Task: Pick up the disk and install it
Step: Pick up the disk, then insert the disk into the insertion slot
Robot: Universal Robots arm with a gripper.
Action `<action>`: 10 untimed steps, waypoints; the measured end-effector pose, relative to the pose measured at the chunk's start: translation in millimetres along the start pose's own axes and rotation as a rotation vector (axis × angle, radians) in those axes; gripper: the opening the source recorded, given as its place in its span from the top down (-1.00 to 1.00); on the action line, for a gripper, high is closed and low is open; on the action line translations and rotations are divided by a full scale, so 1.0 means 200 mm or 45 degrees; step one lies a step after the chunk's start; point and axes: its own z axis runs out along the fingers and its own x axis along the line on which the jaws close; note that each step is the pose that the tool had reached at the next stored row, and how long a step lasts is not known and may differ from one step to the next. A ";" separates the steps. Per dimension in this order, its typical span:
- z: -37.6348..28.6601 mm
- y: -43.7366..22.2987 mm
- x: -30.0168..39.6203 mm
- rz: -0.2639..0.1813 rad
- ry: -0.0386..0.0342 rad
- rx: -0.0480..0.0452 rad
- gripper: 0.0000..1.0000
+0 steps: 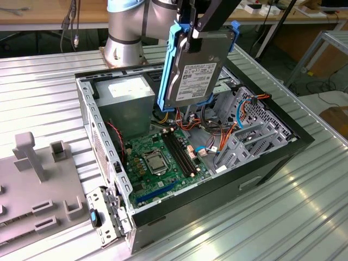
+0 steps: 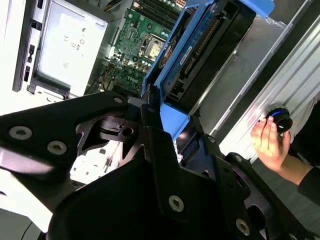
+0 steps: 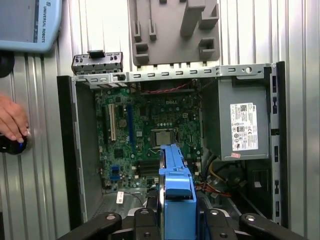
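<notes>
Above the open computer case point(image 1: 217, 190), the robot's hand point(image 1: 194, 33) was clamped on the upper end of the disk point(image 1: 198, 73), holding it nearly upright, clear of the green motherboard point(image 1: 157, 163) below.

table: ribbed metal point(image 1: 304, 206) | behind: wooden bench point(image 1: 43, 16) | exterior view's right: grey metal frame point(image 1: 326, 39)

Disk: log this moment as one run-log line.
gripper: shut on disk | disk: held on edge in the air above open computer case | install: not yet done
</notes>
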 end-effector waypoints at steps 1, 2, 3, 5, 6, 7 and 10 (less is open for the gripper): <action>0.000 -0.001 0.000 0.000 0.0000 0.000 0.26; 0.000 -0.001 0.000 0.000 0.0000 0.000 0.26; 0.000 -0.003 0.000 0.000 0.0000 0.000 0.26; 0.000 -0.005 0.000 0.000 -0.0001 0.000 0.26; 0.000 -0.007 0.000 0.000 0.0000 0.000 0.26; 0.000 -0.008 0.000 0.000 0.0001 0.000 0.26; 0.004 -0.016 0.024 0.000 0.0000 0.000 0.26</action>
